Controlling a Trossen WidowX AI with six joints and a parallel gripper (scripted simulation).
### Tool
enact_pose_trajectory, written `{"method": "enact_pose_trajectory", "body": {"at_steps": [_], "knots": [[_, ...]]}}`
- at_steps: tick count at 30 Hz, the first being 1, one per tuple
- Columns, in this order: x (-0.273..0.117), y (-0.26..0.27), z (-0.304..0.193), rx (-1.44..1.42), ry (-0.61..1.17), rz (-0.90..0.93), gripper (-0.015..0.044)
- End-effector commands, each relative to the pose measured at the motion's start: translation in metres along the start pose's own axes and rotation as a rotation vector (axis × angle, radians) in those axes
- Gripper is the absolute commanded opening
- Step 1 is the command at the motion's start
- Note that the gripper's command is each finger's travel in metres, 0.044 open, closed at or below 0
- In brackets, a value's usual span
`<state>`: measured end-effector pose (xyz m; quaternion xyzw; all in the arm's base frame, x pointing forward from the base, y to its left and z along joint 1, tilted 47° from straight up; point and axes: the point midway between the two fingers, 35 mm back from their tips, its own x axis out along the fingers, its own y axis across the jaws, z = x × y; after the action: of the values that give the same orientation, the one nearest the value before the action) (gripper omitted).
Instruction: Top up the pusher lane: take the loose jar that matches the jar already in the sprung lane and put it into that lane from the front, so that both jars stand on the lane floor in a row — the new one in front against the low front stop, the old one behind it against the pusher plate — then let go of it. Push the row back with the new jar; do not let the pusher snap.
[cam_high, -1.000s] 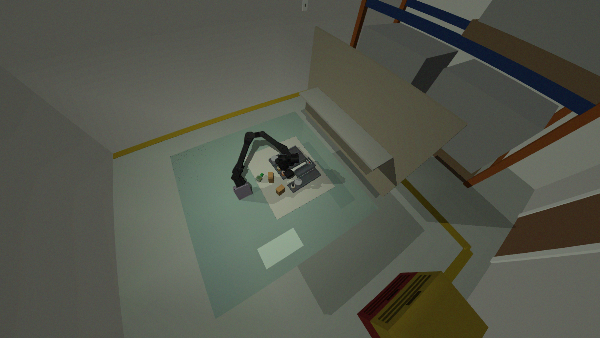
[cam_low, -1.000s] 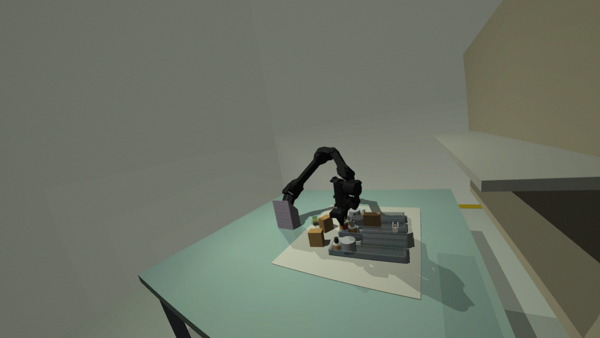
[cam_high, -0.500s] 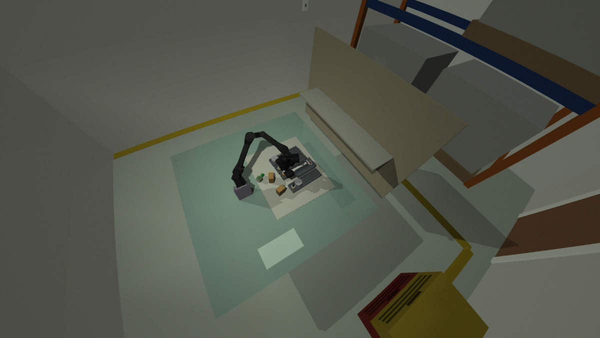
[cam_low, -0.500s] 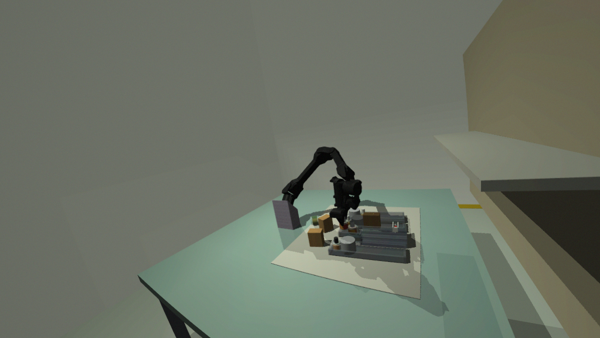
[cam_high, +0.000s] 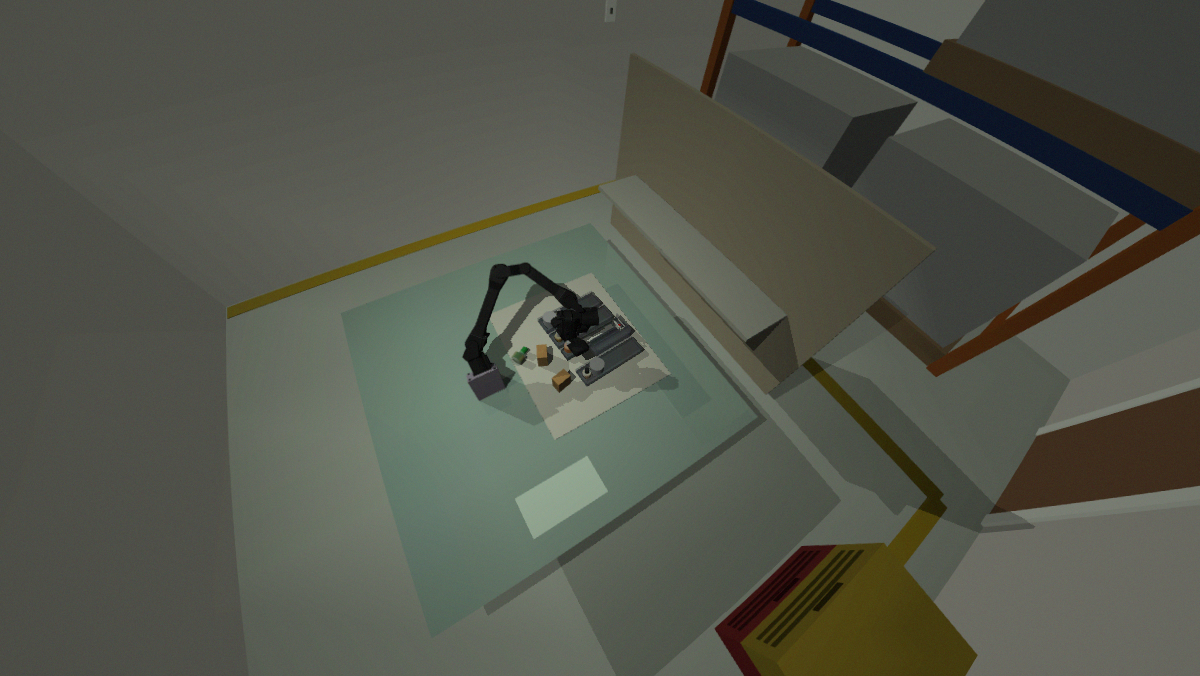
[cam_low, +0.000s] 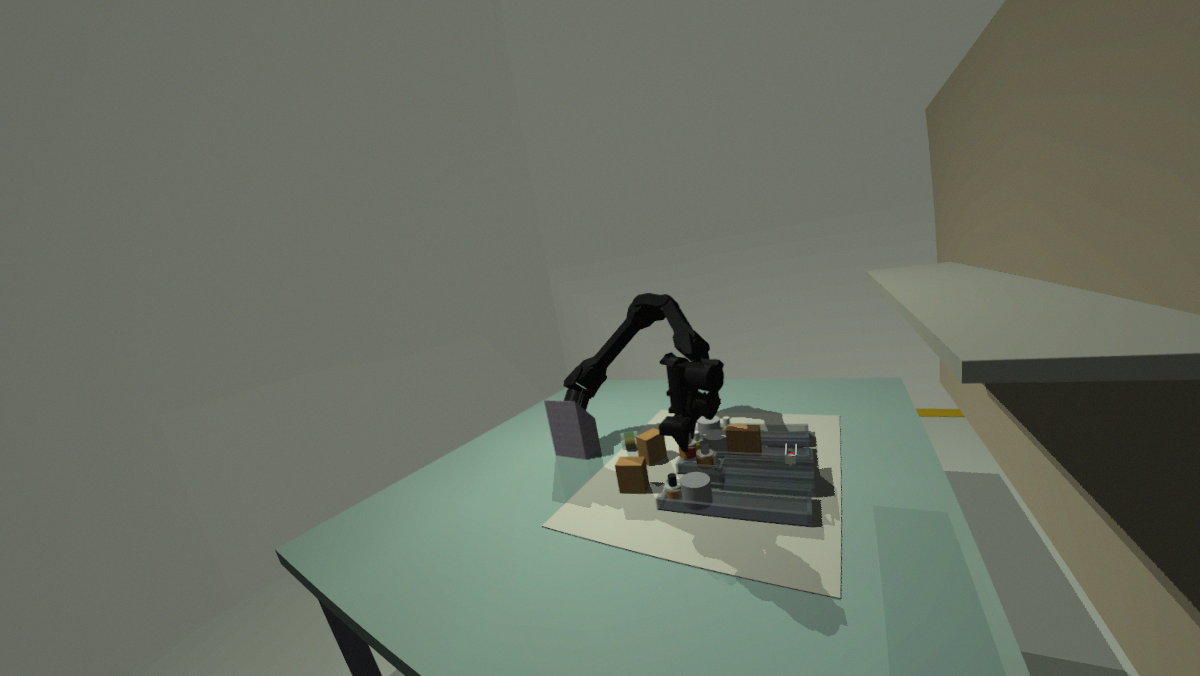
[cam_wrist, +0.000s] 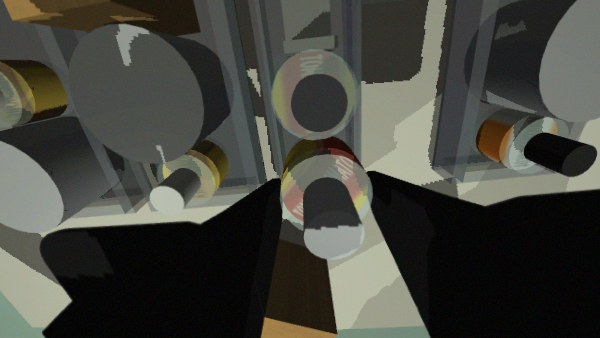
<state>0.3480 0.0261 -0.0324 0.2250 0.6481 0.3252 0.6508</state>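
Observation:
My gripper (cam_wrist: 323, 183) (cam_low: 687, 448) is shut on a jar (cam_wrist: 327, 170) with a red and yellow label and a dark cap, lit pale at its edge. The jar is at the front end of the sprung lane (cam_wrist: 354, 65). A matching jar (cam_wrist: 315, 60) with a dark round cap stands in that lane just behind it, against the pale pusher plate (cam_wrist: 307, 44). The two jars overlap in the wrist view; whether they touch is not clear. The held jar's base and the front stop are hidden, so I cannot tell its height above the lane floor.
Neighbouring lanes hold grey cylinders (cam_wrist: 137, 95) (cam_low: 695, 491), a pale-capped yellow jar (cam_wrist: 212, 167) and a black-capped orange jar (cam_wrist: 492, 140). Brown boxes (cam_high: 543, 355) (cam_low: 631, 476) and a green jar (cam_high: 519, 356) (cam_low: 629, 441) stand in front of the lanes. Another brown box (cam_low: 744, 438) stands among the lanes.

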Motion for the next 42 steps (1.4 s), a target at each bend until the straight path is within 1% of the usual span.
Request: {"method": "enact_pose_trajectory", "body": {"at_steps": [1, 42], "knots": [[-0.0019, 0.0019, 0.0078, -0.014, -0.022, 0.007, 0.0], [0.0002, 0.002, 0.0121, -0.015, -0.023, 0.007, 0.0]]}}
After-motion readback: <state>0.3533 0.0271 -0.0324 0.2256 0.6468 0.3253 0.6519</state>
